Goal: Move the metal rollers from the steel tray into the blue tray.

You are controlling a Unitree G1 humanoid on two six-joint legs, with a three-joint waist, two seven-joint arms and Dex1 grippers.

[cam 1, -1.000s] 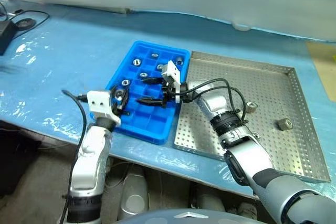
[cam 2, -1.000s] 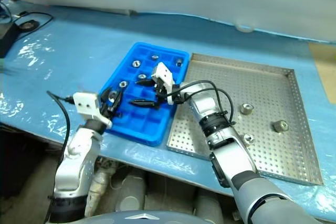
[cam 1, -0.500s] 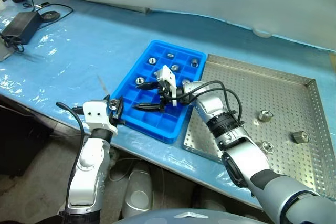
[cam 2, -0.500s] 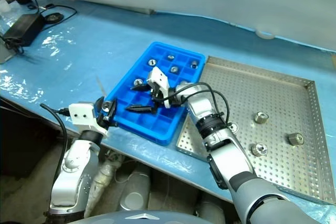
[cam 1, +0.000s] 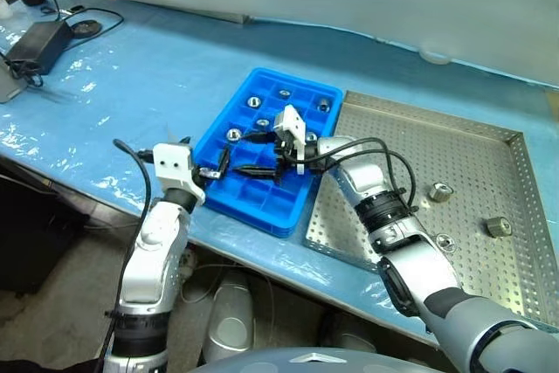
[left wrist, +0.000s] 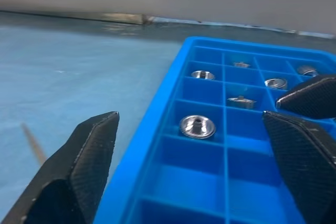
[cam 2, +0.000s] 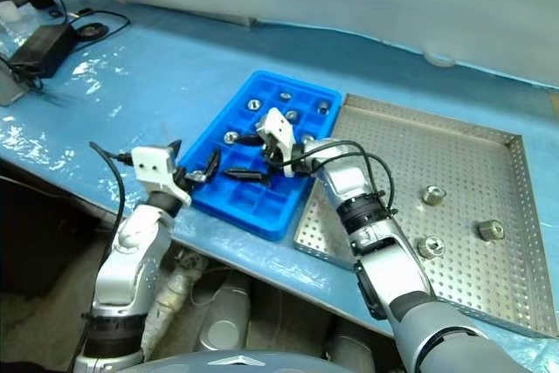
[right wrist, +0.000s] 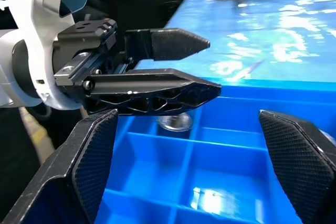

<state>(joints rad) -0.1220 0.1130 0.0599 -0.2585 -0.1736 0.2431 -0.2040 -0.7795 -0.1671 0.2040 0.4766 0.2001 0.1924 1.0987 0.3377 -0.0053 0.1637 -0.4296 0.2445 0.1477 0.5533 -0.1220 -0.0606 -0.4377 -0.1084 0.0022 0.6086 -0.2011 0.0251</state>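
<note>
The steel tray (cam 1: pixel 489 176) sat at the right of the head views, and its right edge was cut off by the frame. The blue tray (cam 1: pixel 229 120) lay just beside it, in the middle, with both arms over its near part, so some of its little boxes were hidden. A second ago the left gripper (cam 1: pixel 217 166) was nearly shut with something small and shiny between its fingers; now its two black fingers stood wide apart with nothing between them, low over the near left edge of the blue tray. The right gripper (cam 1: pixel 253 154) was also wide open and held nothing, pointing toward the left gripper over the middle of the blue tray, much as before. The metal rollers (cam 1: pixel 438 191) looked like small shiny silver rings with a dark hole. Three of them were on the dotted floor of the steel tray at the right, well apart from each other. Several more sat in the boxes of the blue tray, mostly in the top rows, and one roller (left wrist: pixel 197 126) lay in a box near the left rim in the left wrist view. Whether another roller lay under the grippers was hard to tell.
</note>
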